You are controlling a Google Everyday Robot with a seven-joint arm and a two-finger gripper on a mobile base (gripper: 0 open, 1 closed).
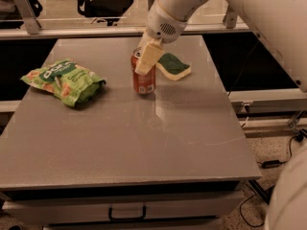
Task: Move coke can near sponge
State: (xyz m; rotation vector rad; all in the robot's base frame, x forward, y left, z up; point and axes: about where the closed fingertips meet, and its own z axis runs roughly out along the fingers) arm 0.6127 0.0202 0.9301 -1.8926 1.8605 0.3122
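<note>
Surface (pixel 144 147): a grey tabletop that fills most of the view and carries a bag, a can and a sponge.
Arm (pixel 249 13): white and thick. It comes in from the upper right and reaches down over the far middle of the surface.
Drawer (pixel 127 211): it sits under the front edge of the surface and has a dark handle in the middle.
Chair (pixel 103 1): a black office chair behind the far edge of the surface, beyond a rail.
Chip bag (pixel 64 80): green and crinkly. It lies flat on the left side, well apart from the can.
Sponge (pixel 173 66): dark green top over a pale yellow base. It lies flat toward the far side, just right of the can and slightly behind it, with a narrow gap between them.
Coke can (pixel 144 83): red and upright, with its base on the surface, between the chip bag and the sponge and much nearer the sponge.
Claw (pixel 146 59): at the can's top, clenched on the coke can. One pale finger (pixel 148 56) slants across the can's upper front, and the other finger is hidden behind it.
</note>
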